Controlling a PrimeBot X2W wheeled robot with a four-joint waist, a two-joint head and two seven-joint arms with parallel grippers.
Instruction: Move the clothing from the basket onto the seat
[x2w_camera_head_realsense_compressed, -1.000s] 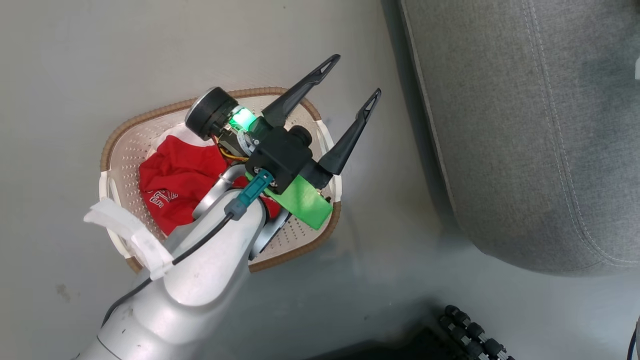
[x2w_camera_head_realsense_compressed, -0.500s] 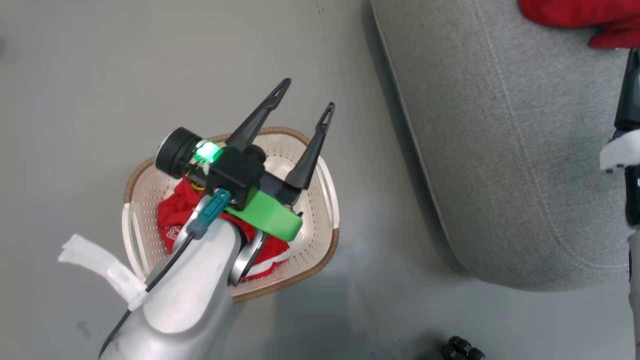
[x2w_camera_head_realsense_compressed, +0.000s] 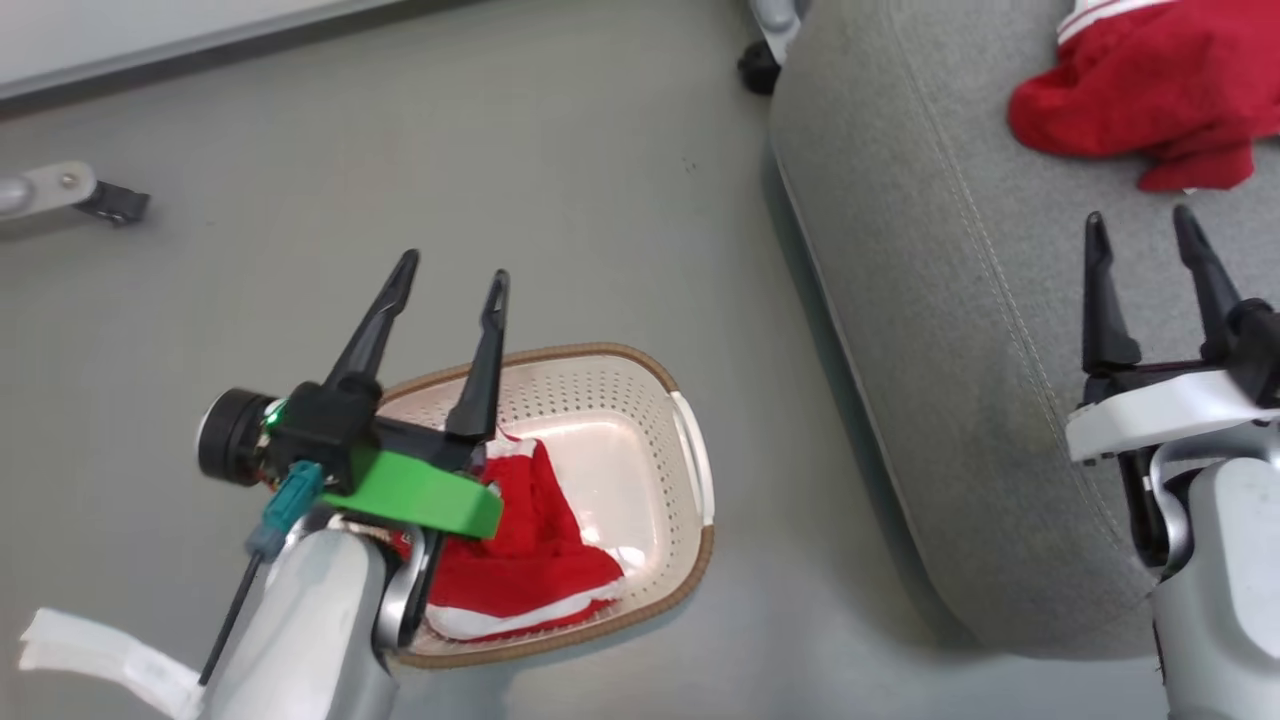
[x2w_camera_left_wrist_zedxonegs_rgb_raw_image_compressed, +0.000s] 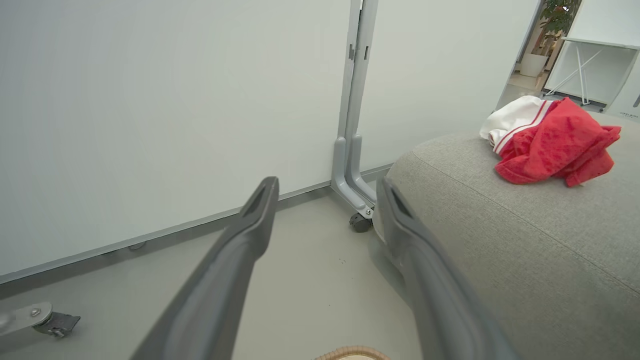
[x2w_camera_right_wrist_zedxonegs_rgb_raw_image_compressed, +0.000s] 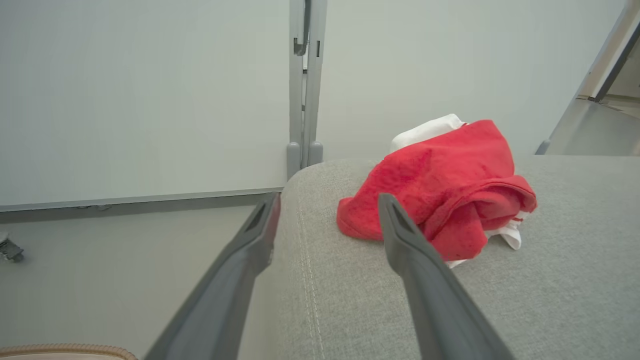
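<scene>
**One garment on the seat, one waiting in the basket**

At the upper right of the head view, one red garment (x2w_camera_head_realsense_compressed: 1130, 100) lies crumpled on the grey seat (x2w_camera_head_realsense_compressed: 950, 300), with white trim showing at its top edge. The right gripper (x2w_camera_head_realsense_compressed: 1139, 216) stands at the right of the frame just below it. Its fingers are spread wide, with nothing between them, and are clear of the cloth. In the right wrist view one finger crosses in front of the garment's near edge.

The second red garment (x2w_camera_head_realsense_compressed: 530, 560) lies in the basket (x2w_camera_head_realsense_compressed: 690, 470) at the lower middle of the frame. It is bunched toward the basket's lower left, with white trim along its bottom edge. The left gripper (x2w_camera_head_realsense_compressed: 453, 268) hovers over the basket's left end, fingers wide and empty, pointing up the frame toward the bare floor (x2w_camera_head_realsense_compressed: 560, 180). Its arm hides part of the cloth.

By this layout the task looks half done, and the step in hand is the change from setting down the first piece to fetching the second. The left gripper is the nearer one, but it points away from the cloth. The next move probably calls for it to tip down into the basket and close on a raised fold. It would then lift the whole piece over the brown rim and carry it right to the seat.
</scene>
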